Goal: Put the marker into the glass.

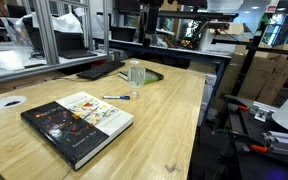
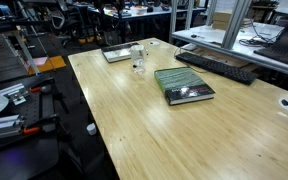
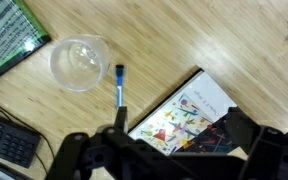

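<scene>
With my gripper (image 3: 169, 160) apart, I should pinch the middle of the thin dark-blue marker (image 3: 121, 95) without bumping the clear round glass (image 3: 80, 62).

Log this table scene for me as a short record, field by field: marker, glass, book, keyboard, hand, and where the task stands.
marker: lying flat on the wooden table, between glass and book
glass: upright, looks empty, close beside the marker's blue end
book: closed, lying flat, colourful cover up
keyboard: black, near the table's edge
hand: above the table, open, holding nothing
task status: marker not yet in the glass
</scene>
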